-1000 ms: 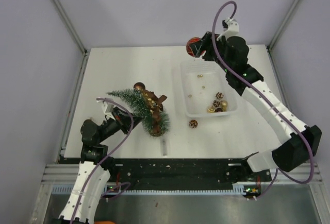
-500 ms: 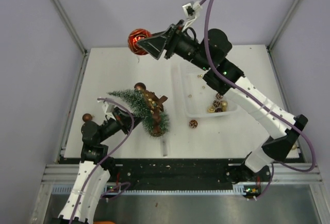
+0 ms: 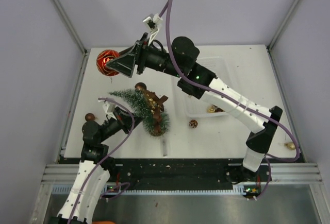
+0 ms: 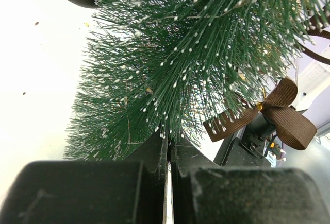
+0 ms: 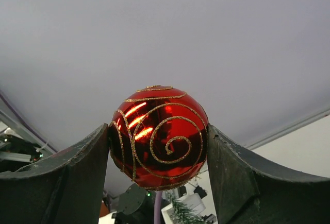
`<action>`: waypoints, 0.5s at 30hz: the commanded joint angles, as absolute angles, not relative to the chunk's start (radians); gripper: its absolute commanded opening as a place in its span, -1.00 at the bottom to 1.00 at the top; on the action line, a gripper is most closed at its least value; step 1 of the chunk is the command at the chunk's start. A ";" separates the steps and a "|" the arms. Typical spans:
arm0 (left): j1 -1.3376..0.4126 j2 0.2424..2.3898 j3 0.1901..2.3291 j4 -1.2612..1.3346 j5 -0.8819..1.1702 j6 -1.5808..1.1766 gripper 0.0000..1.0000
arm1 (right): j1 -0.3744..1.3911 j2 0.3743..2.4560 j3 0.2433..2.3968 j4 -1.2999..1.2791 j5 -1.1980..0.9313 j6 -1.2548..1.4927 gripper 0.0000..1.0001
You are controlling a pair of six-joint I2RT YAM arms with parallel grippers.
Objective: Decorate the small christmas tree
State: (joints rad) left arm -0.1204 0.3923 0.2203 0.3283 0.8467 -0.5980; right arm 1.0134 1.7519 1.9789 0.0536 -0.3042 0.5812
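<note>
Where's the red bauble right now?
Top view, far left of the table: the red bauble is clamped in the right gripper, just beyond the tip of the small christmas tree.

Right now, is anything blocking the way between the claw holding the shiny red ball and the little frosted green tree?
Nothing visible does. The right gripper holds the red gold-swirled bauble over the white table, just beyond the tip of the frosted green bottle-brush tree.

One small christmas tree [image 3: 138, 103], one red bauble [image 3: 106, 62], one clear tray [image 3: 225, 64], one brown bow [image 4: 289, 118]. Two brown baubles [image 3: 139, 86] [image 3: 90, 117] outside the tray. Two arms [image 3: 87, 177] [image 3: 232, 103].
</note>
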 commanded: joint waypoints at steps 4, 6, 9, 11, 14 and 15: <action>-0.129 0.394 0.216 0.393 0.833 -0.586 -1.00 | 1.069 1.756 2.019 0.110 -0.351 0.549 -0.18; -0.129 0.394 0.216 0.394 0.834 -0.586 -1.00 | 1.074 1.756 2.008 0.123 -0.360 0.551 -0.17; -0.129 0.394 0.218 0.394 0.835 -0.584 -1.00 | 1.081 1.758 1.990 0.140 -0.371 0.557 -0.19; -0.129 0.394 0.216 0.393 0.834 -0.588 -1.00 | 1.081 1.759 1.979 0.149 -0.374 0.560 -0.20; -0.129 0.393 0.216 0.393 0.836 -0.586 -1.00 | 1.085 1.764 1.962 0.161 -0.382 0.571 -0.22; -0.129 0.393 0.216 0.393 0.836 -0.586 -1.00 | 1.085 1.764 1.954 0.166 -0.383 0.575 -0.23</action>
State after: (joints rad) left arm -0.1246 0.3954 0.2199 0.3283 0.8444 -0.5983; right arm 1.0687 1.7573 1.9697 0.0944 -0.3611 0.5686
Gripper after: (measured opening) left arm 0.024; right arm 0.660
